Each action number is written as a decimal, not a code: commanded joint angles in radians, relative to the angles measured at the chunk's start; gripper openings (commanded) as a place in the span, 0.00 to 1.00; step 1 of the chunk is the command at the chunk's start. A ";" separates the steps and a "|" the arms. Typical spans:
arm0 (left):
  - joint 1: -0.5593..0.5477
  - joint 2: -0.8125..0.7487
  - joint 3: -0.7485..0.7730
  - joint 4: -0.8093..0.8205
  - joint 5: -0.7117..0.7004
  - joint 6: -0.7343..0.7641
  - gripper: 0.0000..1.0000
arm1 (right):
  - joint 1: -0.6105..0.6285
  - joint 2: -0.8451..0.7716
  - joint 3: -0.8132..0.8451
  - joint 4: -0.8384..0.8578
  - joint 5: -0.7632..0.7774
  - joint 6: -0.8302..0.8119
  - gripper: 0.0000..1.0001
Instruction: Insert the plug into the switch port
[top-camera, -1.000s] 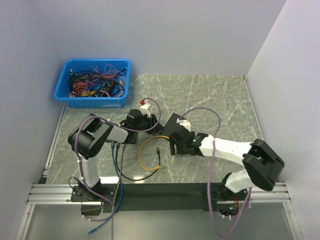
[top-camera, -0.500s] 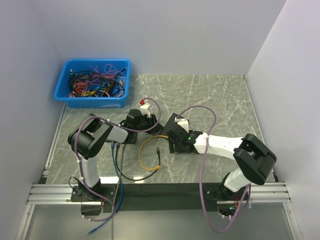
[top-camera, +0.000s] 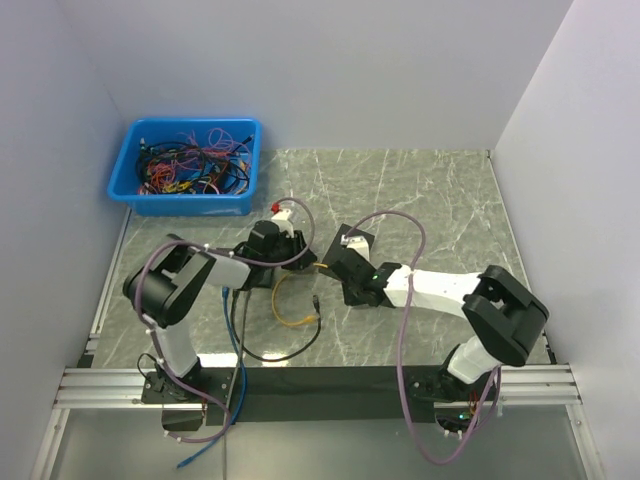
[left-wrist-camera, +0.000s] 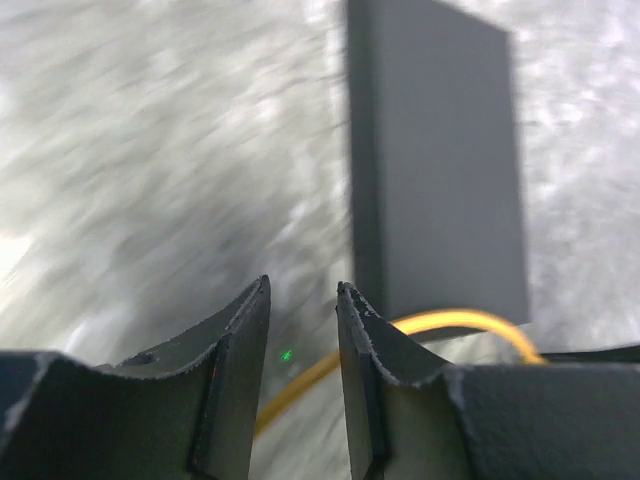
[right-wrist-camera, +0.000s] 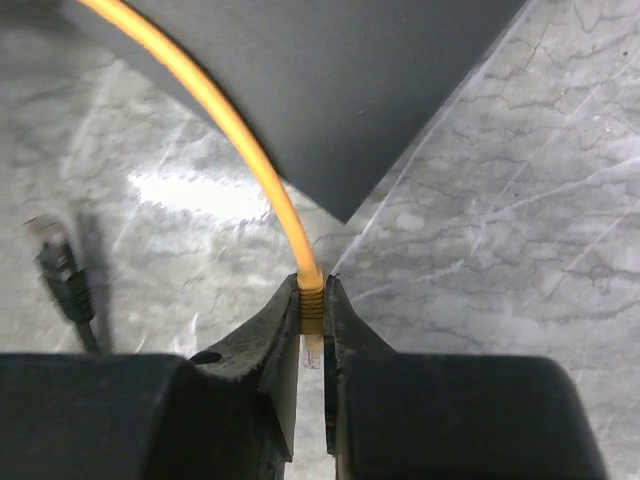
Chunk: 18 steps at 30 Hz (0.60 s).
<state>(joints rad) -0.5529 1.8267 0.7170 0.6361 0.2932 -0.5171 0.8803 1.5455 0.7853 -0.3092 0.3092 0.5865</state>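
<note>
Over the last second the right pincer (right-wrist-camera: 311, 286) has snapped together and pushed further toward the left arm, and the yellow loop has drawn in tighter. Its fingers now clamp the plug (right-wrist-camera: 311, 304) by its yellow boot, with the clear tip poking out toward the wrist camera. From the boot the cable (right-wrist-camera: 228, 118) runs up and away across the top of the switch (right-wrist-camera: 330, 70). The plug itself sits over bare marble just off the switch's corner, not in any port. A black plug (right-wrist-camera: 58, 262) lies on the marble to one side, well apart from the fingers.

The left pincer (left-wrist-camera: 303, 292) stands apart with a narrow gap and nothing between its fingers; the switch is just ahead of it and the cable curves past beside it.

The switch lies near the middle of the worktop (top-camera: 440, 200), between the two pincers. A blue bin (top-camera: 180, 203) of tangled cables sits at the far left corner.
</note>
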 joint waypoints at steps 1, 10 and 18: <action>0.002 -0.107 -0.028 -0.145 -0.145 -0.034 0.39 | 0.005 -0.102 0.026 -0.005 0.001 -0.008 0.00; -0.142 -0.584 -0.025 -0.464 -0.569 -0.043 0.38 | 0.002 -0.257 0.175 -0.105 -0.065 0.007 0.00; -0.265 -0.882 -0.135 -0.408 -0.560 -0.069 0.40 | -0.040 -0.282 0.269 -0.110 -0.070 0.082 0.00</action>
<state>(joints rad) -0.7910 0.9939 0.6304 0.2203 -0.2546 -0.5709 0.8635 1.2804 1.0046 -0.4133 0.2409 0.6296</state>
